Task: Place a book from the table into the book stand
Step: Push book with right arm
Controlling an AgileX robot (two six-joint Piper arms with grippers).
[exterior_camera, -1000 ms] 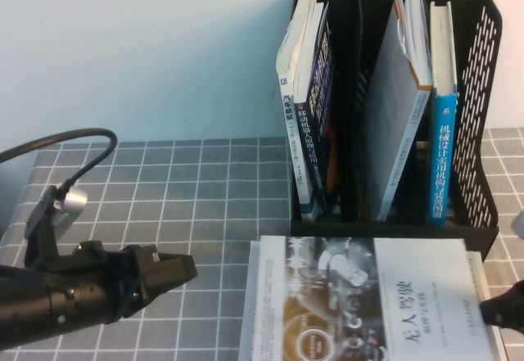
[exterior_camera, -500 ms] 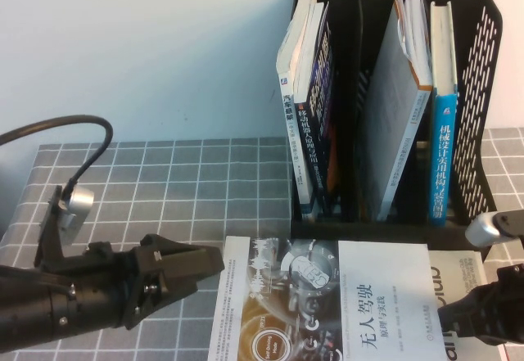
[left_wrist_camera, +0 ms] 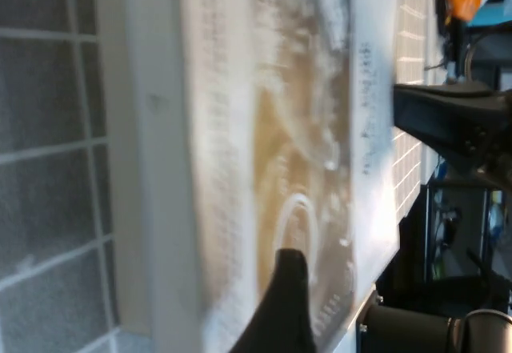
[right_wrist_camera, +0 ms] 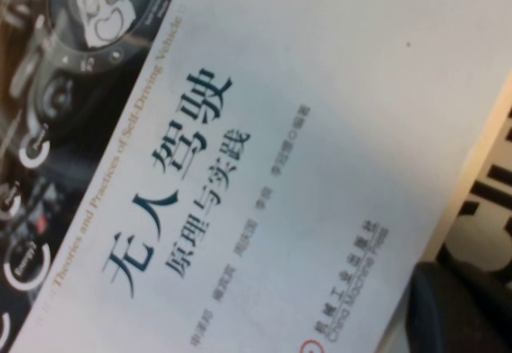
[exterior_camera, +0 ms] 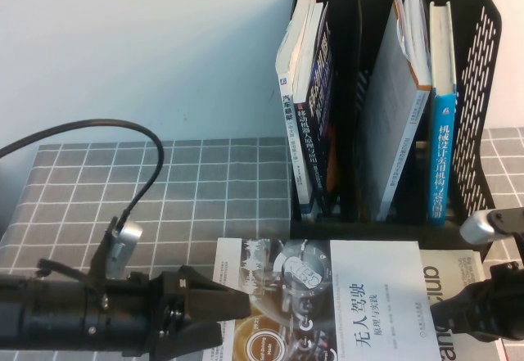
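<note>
Leftward since before, the book [exterior_camera: 344,295] lay flat on another book, long axis across; left pincer [exterior_camera: 233,308], jaws apart, straddled its left edge, right pincer [exterior_camera: 446,312] at its right edge, grip unclear.

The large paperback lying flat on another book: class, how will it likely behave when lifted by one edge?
The book looks thin and soft-covered, so it would probably sag. Its cover seems glossy, perhaps slippery. The left gripper is at its left edge, the right gripper at its right, so two-sided support should limit bending.
</note>
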